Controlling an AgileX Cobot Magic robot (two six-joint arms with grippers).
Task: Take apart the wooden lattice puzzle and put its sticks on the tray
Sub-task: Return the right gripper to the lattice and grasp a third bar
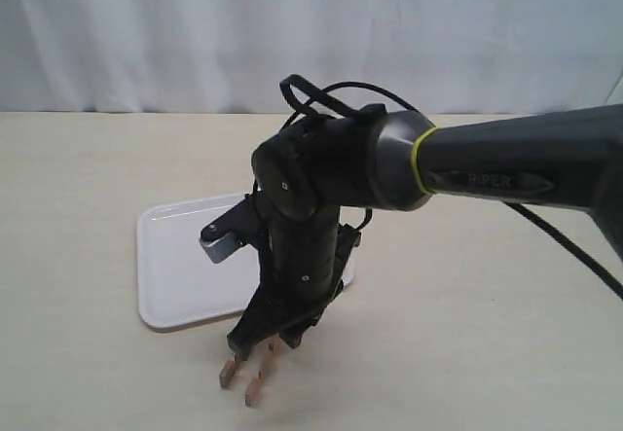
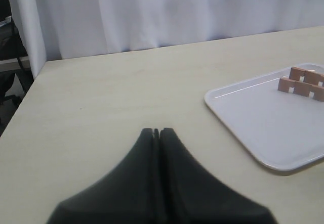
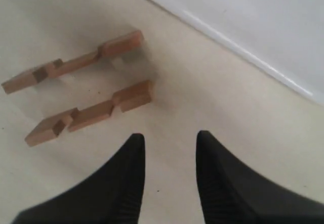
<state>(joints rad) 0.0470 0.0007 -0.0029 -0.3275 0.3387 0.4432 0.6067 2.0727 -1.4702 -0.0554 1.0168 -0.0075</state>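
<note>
First, the exterior view puts the right gripper [image 1: 265,341] low over two sticks [image 1: 243,377] on the table [image 1: 487,334] beside the tray [image 1: 175,256], the left wrist view adds two more sticks [image 2: 299,86] on the tray and the left gripper [image 2: 156,131] with jaws pressed together, and the right wrist view alone shows the right jaws spread and empty.

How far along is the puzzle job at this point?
Done: the lattice is apart, and two sticks lie on the tray. In hand: the right gripper, open and empty, hovers by the other two sticks on the table beside the tray. Left: both need moving. The left gripper is shut, holding nothing.
</note>
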